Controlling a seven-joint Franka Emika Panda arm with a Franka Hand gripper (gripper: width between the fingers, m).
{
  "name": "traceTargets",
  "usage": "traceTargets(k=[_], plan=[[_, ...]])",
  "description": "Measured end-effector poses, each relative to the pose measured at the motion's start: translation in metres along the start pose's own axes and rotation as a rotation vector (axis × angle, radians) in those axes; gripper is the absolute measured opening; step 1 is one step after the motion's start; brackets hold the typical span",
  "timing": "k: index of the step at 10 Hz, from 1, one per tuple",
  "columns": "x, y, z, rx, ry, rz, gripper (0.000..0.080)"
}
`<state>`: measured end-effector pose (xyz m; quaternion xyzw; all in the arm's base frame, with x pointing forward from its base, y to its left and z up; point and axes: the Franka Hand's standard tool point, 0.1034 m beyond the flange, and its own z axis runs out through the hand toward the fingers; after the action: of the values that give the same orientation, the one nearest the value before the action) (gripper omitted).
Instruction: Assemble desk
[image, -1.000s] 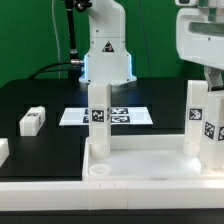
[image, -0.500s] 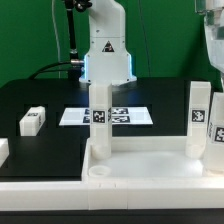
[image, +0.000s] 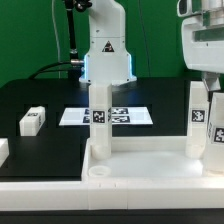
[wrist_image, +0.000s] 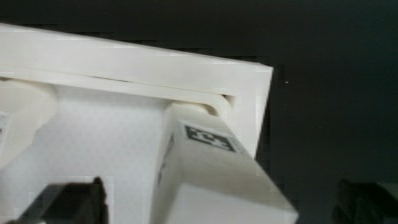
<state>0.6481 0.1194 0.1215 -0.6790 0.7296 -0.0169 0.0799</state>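
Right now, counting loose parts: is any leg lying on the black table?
Yes, a leg lies flat on the table at the exterior view's left, apart from the slab.

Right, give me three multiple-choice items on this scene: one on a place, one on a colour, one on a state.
1. Where does the loose leg lie?
A. on the table, to the exterior view's left of the marker board
B. on the marker board
C. under the table

2. What colour is the table?
A. green
B. black
C. white

3. How is the corner leg in front of the marker board placed?
A. lying flat
B. tipped over
C. upright in the desk slab

Answers:
1. A, it rests on bare table, apart from the board.
2. B, its bare surface is black.
3. C, it stands straight at the slab's corner.
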Motion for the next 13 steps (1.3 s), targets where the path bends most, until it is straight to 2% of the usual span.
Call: traceTargets(k=[8,9,10,11,13], plan=[[0.0000,0.0000,0.0000,0.000,0.000,0.000,0.0649],[0.0049,-0.0015,0.0000,0.003,0.001,-0.254,0.0649],[0.0074,-0.0022,0.0010,0.010,-0.007,-0.375,0.0649],[0.0063,-0.0021,0.0007,0.006,-0.001,-0.394,0.0649],[0.0054,-0.0066,-0.0032,0.000,0.016,-0.866,0.0649]])
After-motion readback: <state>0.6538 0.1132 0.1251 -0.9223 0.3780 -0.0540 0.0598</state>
